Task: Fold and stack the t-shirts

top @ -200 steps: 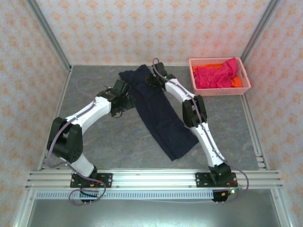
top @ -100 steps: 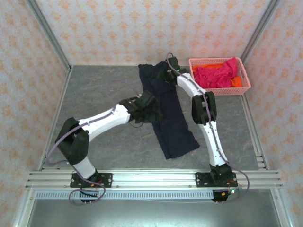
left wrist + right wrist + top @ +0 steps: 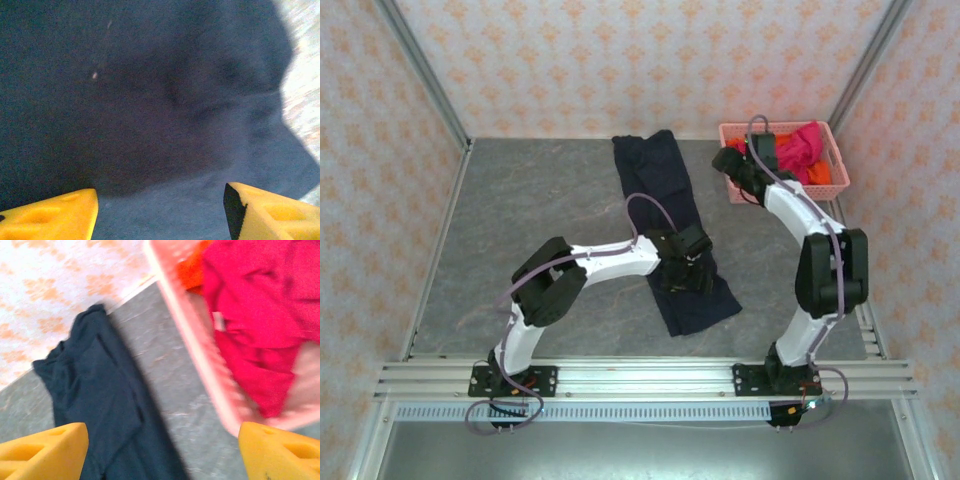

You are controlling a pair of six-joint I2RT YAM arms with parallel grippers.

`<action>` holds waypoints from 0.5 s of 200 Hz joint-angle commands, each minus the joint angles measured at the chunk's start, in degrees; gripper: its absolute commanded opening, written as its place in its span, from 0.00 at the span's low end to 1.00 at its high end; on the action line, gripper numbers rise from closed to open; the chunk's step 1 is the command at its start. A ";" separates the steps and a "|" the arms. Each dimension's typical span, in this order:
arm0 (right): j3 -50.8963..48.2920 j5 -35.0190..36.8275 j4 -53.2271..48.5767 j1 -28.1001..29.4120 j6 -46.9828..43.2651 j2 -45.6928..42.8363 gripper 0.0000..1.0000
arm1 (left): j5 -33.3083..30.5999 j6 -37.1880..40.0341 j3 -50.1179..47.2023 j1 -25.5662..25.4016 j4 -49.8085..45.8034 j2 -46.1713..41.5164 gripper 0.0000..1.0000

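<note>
Your left gripper point(image 3: 686, 268) is down with jaws partly closed at the near end of the dark navy cloth t-shirt point(image 3: 660, 200). This shirt lies as a narrow strip, its long axis running far to near and slanting right. Your right gripper point(image 3: 735, 172), spread and empty, sits by the left rim of the pink plastic lattice basket point(image 3: 790, 196). That basket holds the magenta-red t-shirt point(image 3: 795, 155) and the orange t-shirt point(image 3: 825, 176), so the right arm is the nearer for those.

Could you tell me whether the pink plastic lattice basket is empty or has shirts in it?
Not empty: the pink plastic lattice basket holds a crumpled magenta-red cloth shirt and an orange cloth one partly under it.
</note>
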 commanded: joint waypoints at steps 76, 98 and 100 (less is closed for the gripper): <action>-12.53 -2.67 3.23 1.01 -1.83 -10.15 0.79 | 1.72 4.27 -15.02 5.55 -5.00 -11.44 0.71; -15.19 -3.30 2.52 1.97 -1.63 -11.79 0.79 | 3.09 4.01 -12.81 4.97 -3.65 -11.16 0.72; -15.52 -3.37 2.44 2.08 -1.53 -11.93 0.79 | 3.07 4.07 -12.51 4.95 -3.70 -11.15 0.72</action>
